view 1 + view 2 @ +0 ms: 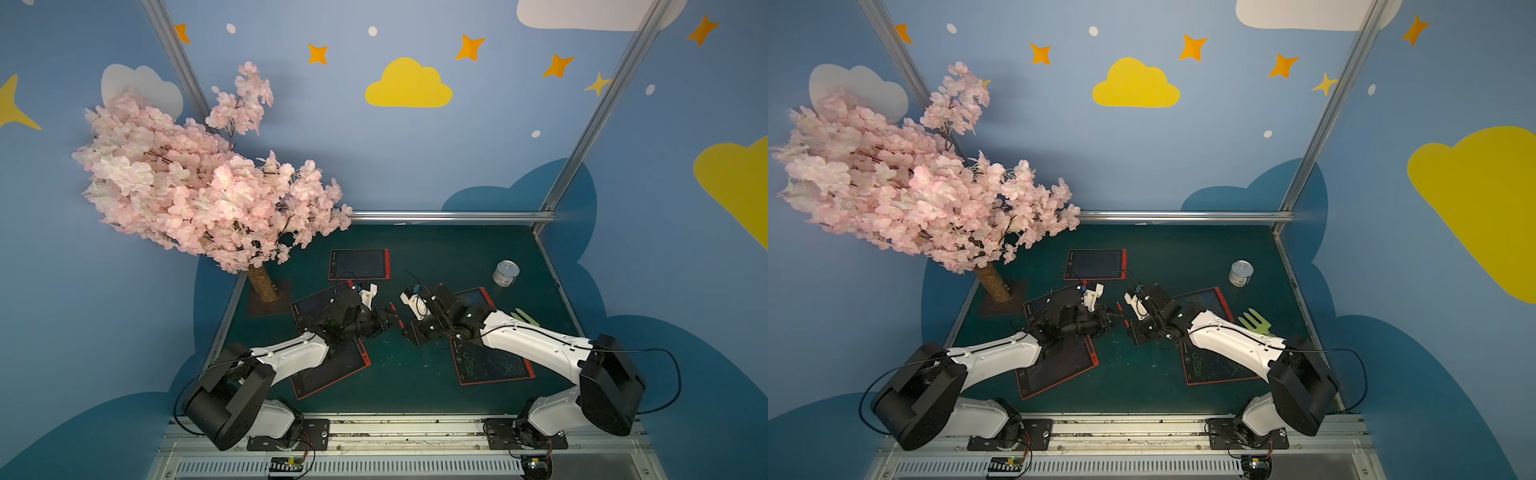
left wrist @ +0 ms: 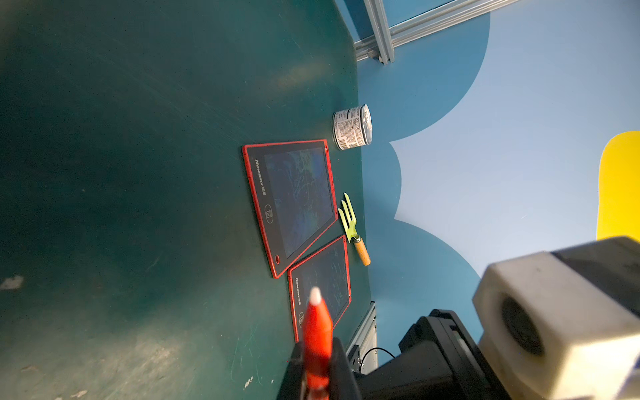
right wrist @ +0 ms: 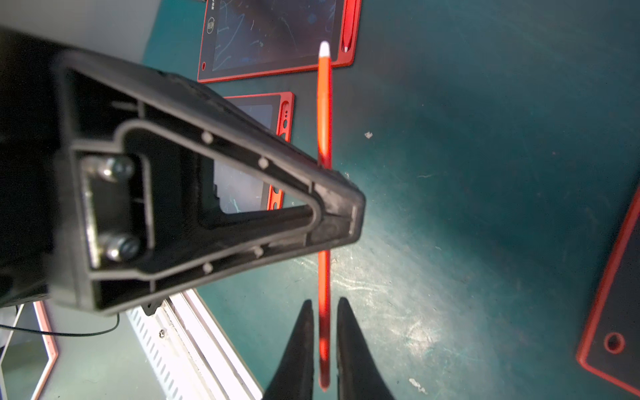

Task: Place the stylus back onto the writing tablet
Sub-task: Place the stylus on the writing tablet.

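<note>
A red stylus (image 1: 395, 314) with a white tip hangs above the green table between both arms, in both top views. My left gripper (image 2: 317, 346) is shut on the stylus (image 2: 317, 329) around the middle of its shaft. My right gripper (image 3: 323, 304) straddles the tail of the stylus (image 3: 323, 114), open, with thin gaps on each side. The left gripper's black finger (image 3: 242, 207) crosses the shaft around the middle. Several red-framed writing tablets lie flat: one at the back (image 1: 359, 264) has a stylus in its slot, and one under the left arm (image 3: 263, 114) shows an empty slot.
A tin can (image 1: 506, 273) stands at the back right. A green garden fork (image 1: 1254, 322) lies by the right arm. Two tablets (image 1: 494, 365) lie under the right arm. A pink blossom tree (image 1: 199, 187) fills the back left corner.
</note>
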Tool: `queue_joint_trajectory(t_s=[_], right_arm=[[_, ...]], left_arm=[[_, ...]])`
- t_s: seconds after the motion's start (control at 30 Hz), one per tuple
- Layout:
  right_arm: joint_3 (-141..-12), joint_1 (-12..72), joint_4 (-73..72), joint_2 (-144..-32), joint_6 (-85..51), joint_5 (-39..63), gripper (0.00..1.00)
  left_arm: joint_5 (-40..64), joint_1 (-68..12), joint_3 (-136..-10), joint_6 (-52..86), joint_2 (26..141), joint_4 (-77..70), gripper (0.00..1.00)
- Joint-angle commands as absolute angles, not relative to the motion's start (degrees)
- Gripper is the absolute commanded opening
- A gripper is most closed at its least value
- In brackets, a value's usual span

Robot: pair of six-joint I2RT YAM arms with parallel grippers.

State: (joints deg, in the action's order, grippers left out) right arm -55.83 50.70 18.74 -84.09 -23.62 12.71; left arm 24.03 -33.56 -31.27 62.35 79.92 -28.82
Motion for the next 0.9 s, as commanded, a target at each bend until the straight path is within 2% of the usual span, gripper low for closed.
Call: queue_joint_trajectory(t_s=[0.0, 0.27, 0.57, 0.87], right_arm=[[-57.4, 50.5, 18.4, -84.9, -23.2, 13.1, 0.09], [-58.1, 50.5, 18.5, -85.2, -23.1, 13.6, 0.01], [-58.0, 50.5, 18.1, -85.0, -23.7, 14.3, 0.00], [-57.8, 50.3, 17.9, -85.6, -25.2, 14.9, 0.00]], left_arm=[[25.2, -33.7, -32.5, 61.9, 79.9, -28.9, 0.08], [24.7, -34.2, -32.5, 61.1, 78.0, -26.9, 0.13], [23.9, -34.3, -31.1, 61.3, 77.6, -29.3, 0.18], [21.2, -35.2, -29.6, 61.4, 77.0, -31.1, 0.16]])
